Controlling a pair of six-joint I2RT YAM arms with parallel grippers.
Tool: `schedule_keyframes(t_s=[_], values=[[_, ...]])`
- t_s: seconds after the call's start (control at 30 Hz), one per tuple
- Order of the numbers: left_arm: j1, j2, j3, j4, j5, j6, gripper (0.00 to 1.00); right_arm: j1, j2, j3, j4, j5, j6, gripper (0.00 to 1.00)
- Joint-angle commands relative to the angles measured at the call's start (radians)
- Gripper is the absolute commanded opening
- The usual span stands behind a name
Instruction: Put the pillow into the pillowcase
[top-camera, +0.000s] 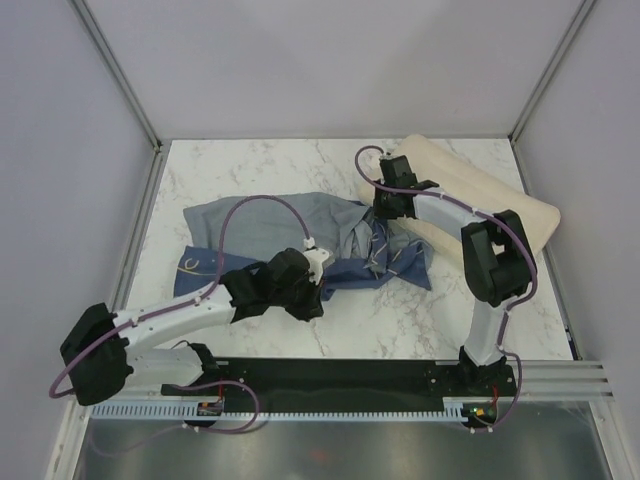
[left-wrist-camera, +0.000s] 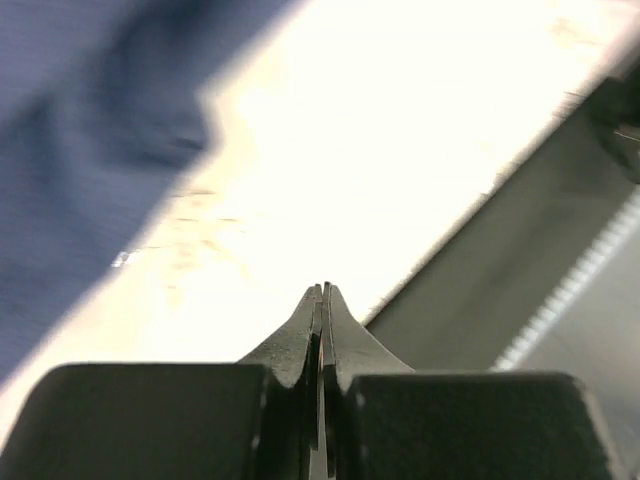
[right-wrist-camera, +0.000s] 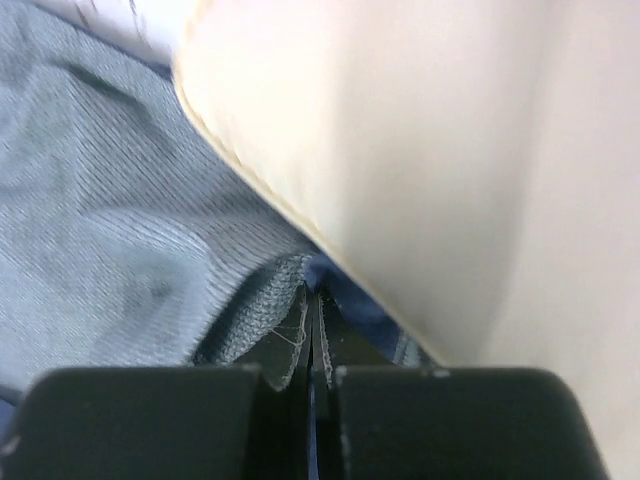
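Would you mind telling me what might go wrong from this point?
The left gripper looks shut on nothing, the pillowcase lying beside it, so the mouth may not open. The right gripper pinches only a thin hem edge beside the pillow; it might slip.

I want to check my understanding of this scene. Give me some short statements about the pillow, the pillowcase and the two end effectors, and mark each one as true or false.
1. The pillow lies outside the pillowcase. True.
2. The right end effector is open above the pillow. False: it is shut on an edge of the pillowcase, close beside the pillow.
3. The left end effector is shut. True.
4. The pillowcase is spread flat and smooth. False: it lies crumpled in folds on the table.
5. The pillow lies at the near left corner of the table. False: it lies at the far right.
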Motion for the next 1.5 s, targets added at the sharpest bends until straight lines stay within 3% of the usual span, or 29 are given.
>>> schedule_keyframes(t_s=[0.0, 0.1, 0.17, 0.2, 0.23, 0.3, 0.33, 0.4, 0.6, 0.77, 0.9, 1.13, 1.17, 1.2, 1.27, 1.3, 1.37, 1.47], values=[[-0.107, -0.111, -0.024, 0.039, 0.112, -0.104, 0.02, 0.006, 0.074, 0.14, 0.029, 0.04, 0.045, 0.0], [-0.206, -0.116, -0.015, 0.033, 0.112, -0.124, 0.02, 0.006, 0.151, 0.272, -0.003, 0.028, 0.06, 0.0], [-0.22, -0.093, 0.001, -0.024, -0.009, -0.151, 0.04, 0.006, 0.178, 0.355, -0.029, 0.011, 0.059, 0.0], [-0.22, -0.08, 0.01, -0.062, -0.09, -0.174, 0.14, 0.009, 0.185, 0.367, -0.045, 0.005, 0.059, 0.0], [-0.218, -0.067, 0.042, -0.094, -0.264, -0.196, 0.42, 0.01, 0.18, 0.369, -0.045, 0.006, 0.059, 0.0], [-0.218, -0.011, 0.082, -0.138, -0.38, -0.198, 0.67, 0.015, 0.159, 0.348, -0.042, 0.006, 0.057, 0.0], [-0.218, 0.01, 0.123, -0.138, -0.474, -0.181, 0.84, 0.015, 0.151, 0.323, -0.037, 0.003, 0.056, 0.0], [-0.188, 0.096, 0.2, -0.119, -0.526, -0.144, 0.97, 0.016, 0.126, 0.299, -0.028, -0.006, 0.049, 0.0], [-0.04, 0.292, 0.362, -0.043, -0.433, -0.001, 1.0, 0.016, 0.045, 0.197, -0.007, -0.014, 0.016, 0.0], [0.033, 0.395, 0.442, -0.016, -0.393, 0.118, 0.96, 0.016, 0.028, 0.182, -0.006, -0.012, -0.004, 0.01], [0.078, 0.467, 0.487, 0.014, -0.25, 0.23, 0.93, 0.015, 0.033, 0.199, -0.006, -0.044, -0.012, 0.01], [0.134, 0.594, 0.55, 0.002, -0.163, 0.226, 0.89, 0.015, 0.039, 0.22, -0.008, -0.052, -0.014, 0.02], [0.162, 0.622, 0.556, -0.001, -0.14, 0.221, 0.84, 0.015, 0.04, 0.225, -0.007, -0.053, -0.014, 0.02], [0.171, 0.636, 0.562, -0.003, -0.103, 0.211, 0.67, 0.015, 0.04, 0.228, -0.006, -0.058, -0.01, 0.02], [0.196, 0.656, 0.559, -0.012, -0.072, 0.198, 0.48, 0.013, 0.04, 0.231, -0.006, -0.058, -0.009, 0.02], [0.203, 0.659, 0.556, -0.013, -0.06, 0.188, 0.3, 0.015, 0.04, 0.234, -0.006, -0.058, -0.007, 0.02], [0.216, 0.664, 0.55, -0.033, -0.023, 0.174, 0.04, 0.013, 0.039, 0.237, -0.006, -0.052, -0.007, 0.02], [0.21, 0.616, 0.484, -0.035, 0.047, 0.143, 0.02, 0.015, 0.051, 0.245, -0.006, -0.056, 0.002, 0.01]])
